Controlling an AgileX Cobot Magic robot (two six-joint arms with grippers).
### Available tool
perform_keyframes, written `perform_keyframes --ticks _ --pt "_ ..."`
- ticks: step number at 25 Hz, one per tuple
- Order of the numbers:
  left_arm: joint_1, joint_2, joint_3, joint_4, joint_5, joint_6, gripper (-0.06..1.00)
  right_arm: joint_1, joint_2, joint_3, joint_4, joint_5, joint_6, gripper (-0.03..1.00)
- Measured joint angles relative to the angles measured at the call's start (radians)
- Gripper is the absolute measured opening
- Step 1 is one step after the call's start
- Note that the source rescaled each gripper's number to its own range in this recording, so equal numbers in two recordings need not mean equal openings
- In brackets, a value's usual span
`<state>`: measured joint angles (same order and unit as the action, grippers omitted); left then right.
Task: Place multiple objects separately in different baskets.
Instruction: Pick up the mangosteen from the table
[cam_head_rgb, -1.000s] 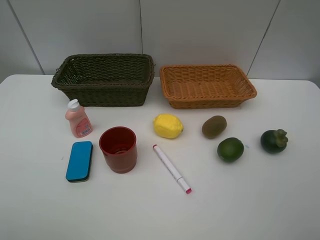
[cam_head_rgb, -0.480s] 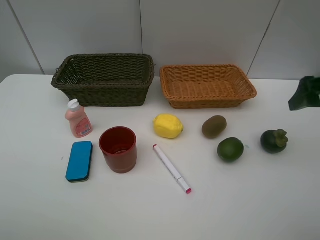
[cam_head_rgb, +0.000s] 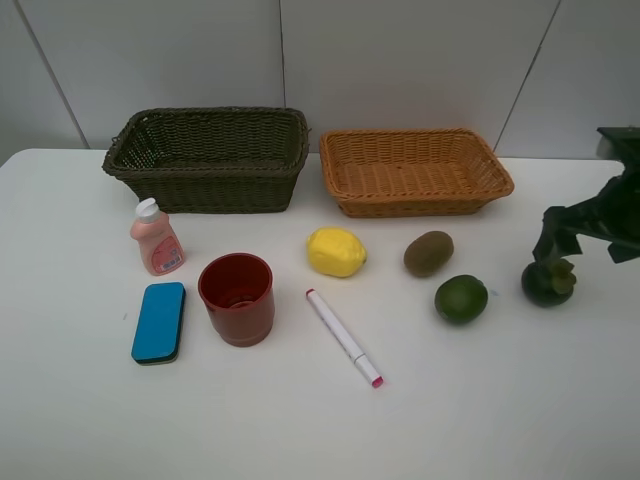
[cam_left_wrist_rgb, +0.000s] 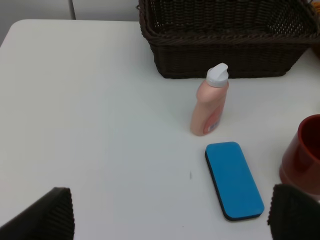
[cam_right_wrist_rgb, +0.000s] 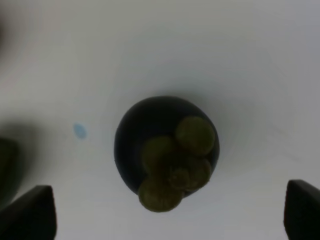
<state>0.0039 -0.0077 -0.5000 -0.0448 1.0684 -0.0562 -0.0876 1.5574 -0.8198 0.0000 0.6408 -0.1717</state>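
Note:
On the white table lie a yellow lemon (cam_head_rgb: 336, 251), brown kiwi (cam_head_rgb: 428, 253), green lime (cam_head_rgb: 460, 298), dark green mangosteen (cam_head_rgb: 548, 285), pink bottle (cam_head_rgb: 156, 238), red cup (cam_head_rgb: 237, 298), blue eraser (cam_head_rgb: 159, 321) and white marker (cam_head_rgb: 343, 337). Behind them stand the dark olive basket (cam_head_rgb: 200, 186) and the tan basket (cam_head_rgb: 500, 172), both empty. My right gripper (cam_head_rgb: 578, 250) hovers open just above the mangosteen (cam_right_wrist_rgb: 165, 150), fingers on either side of it. My left gripper (cam_left_wrist_rgb: 169, 215) is open, back from the eraser (cam_left_wrist_rgb: 234, 180) and bottle (cam_left_wrist_rgb: 210, 102); the exterior high view does not show it.
The red cup (cam_left_wrist_rgb: 305, 150) stands beside the eraser, and the dark basket (cam_left_wrist_rgb: 225, 60) is behind the bottle. A grey panelled wall runs behind the table. The table's front edge is bare white surface.
My right arm has come in from the right edge and moved down over the mangosteen. All the objects stay where they were.

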Motion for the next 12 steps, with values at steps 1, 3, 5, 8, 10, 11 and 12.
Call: perform_keyframes --ticks 1,3,5,8,10,11,12 --pt "0.000 0.000 0.000 0.000 0.000 0.000 1.00 0.000 0.014 0.000 0.000 -0.005 0.000 1.00" --pt "0.000 0.000 0.000 0.000 0.000 0.000 1.00 0.000 0.045 0.000 0.000 -0.020 -0.001 1.00" --pt "0.000 0.000 0.000 0.000 0.000 0.000 1.00 0.000 0.069 0.000 0.000 -0.025 -0.001 1.00" --pt "0.000 0.000 0.000 0.000 0.000 0.000 1.00 0.000 0.102 0.000 0.012 -0.031 -0.001 1.00" --pt "0.000 0.000 0.000 0.000 0.000 0.000 1.00 0.000 0.117 0.000 0.019 -0.039 -0.001 1.00" --pt "0.000 0.000 0.000 0.000 0.000 0.000 1.00 0.000 0.122 0.000 0.020 -0.044 -0.001 1.00" --pt "0.000 0.000 0.000 0.000 0.000 0.000 1.00 0.000 0.125 0.000 0.020 -0.046 -0.001 1.00"
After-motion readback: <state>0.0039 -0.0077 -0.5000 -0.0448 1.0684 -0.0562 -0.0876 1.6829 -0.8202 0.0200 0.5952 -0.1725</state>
